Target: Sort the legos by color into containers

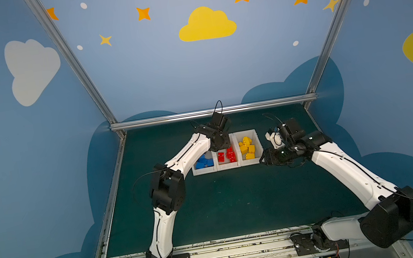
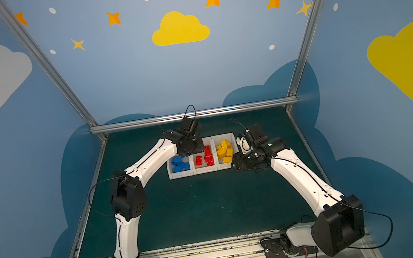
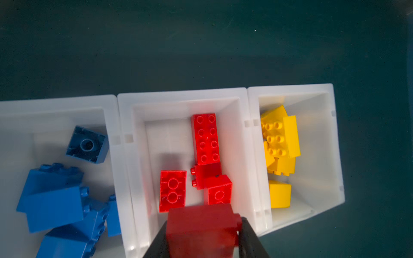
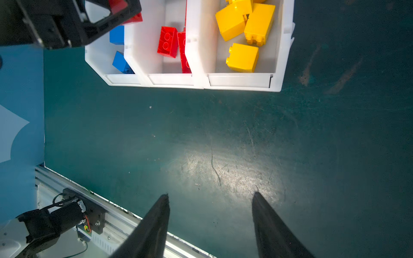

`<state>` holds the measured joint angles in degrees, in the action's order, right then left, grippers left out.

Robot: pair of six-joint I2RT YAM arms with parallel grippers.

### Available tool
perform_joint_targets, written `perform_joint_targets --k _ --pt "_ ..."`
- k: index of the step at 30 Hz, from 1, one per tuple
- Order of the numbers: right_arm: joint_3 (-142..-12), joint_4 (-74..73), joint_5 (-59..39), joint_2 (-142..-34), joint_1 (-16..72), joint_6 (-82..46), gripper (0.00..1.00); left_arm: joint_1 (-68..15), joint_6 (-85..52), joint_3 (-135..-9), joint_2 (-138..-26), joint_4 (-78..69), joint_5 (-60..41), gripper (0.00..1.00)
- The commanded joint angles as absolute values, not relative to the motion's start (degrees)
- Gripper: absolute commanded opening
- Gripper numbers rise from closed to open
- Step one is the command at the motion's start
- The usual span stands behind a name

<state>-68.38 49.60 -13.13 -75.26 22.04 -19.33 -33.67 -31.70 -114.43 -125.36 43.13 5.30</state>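
Three white bins touching side by side on the table point(image 1: 240, 205), in a row parallel to its far edge and nearer that edge than the near one, roughly midway between the side edges. Blue bricks point(image 3: 55, 201) heaped in the left bin point(image 3: 55, 102), one of them hollow side up; yellow bricks point(image 3: 280, 138) piled in the right bin point(image 3: 290, 88). Left jaws pinching a red brick point(image 3: 202, 230) by two opposite sides, above the middle bin point(image 3: 183, 93) toward its near end; too blurred to tell its long axis or which way its studs point. Below it in the same bin, a long red brick point(image 3: 206, 138) lying flat, studs up, long axis running from the bin's near wall toward its far wall; beside that a shorter red brick point(image 3: 172, 191), hollow side up, long axis parallel to it; two more red bricks point(image 3: 220, 189) at the long one's near end. Right jaws spread apart with nothing between them, over bare table just beside the right bin's near right corner.
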Motion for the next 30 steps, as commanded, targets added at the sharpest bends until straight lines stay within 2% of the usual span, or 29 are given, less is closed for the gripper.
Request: perform_joint_targets --k 1,9,16,23,30 --pt "-67.5 51.7 -12.0 -73.9 21.9 -20.1 0.59 -33.0 -29.5 -118.9 -128.4 46.7 3.3 0.39" --pt "-67.5 52.5 -11.6 -73.8 21.9 -20.4 0.6 -32.6 -28.9 -122.2 -130.8 47.1 0.5 0.55" --pt "-67.9 52.8 -11.2 -74.2 21.9 -20.6 0.6 -32.6 -29.0 -118.8 -126.3 44.6 -0.6 0.56" --pt "-67.8 52.8 -10.8 -74.6 21.9 -20.4 0.6 -32.5 -28.8 -105.7 -113.9 36.5 -1.0 0.57" --pt "-67.3 52.2 -9.6 -74.2 21.9 -20.4 0.59 -32.3 -27.5 -86.1 -97.5 25.5 1.8 0.58"
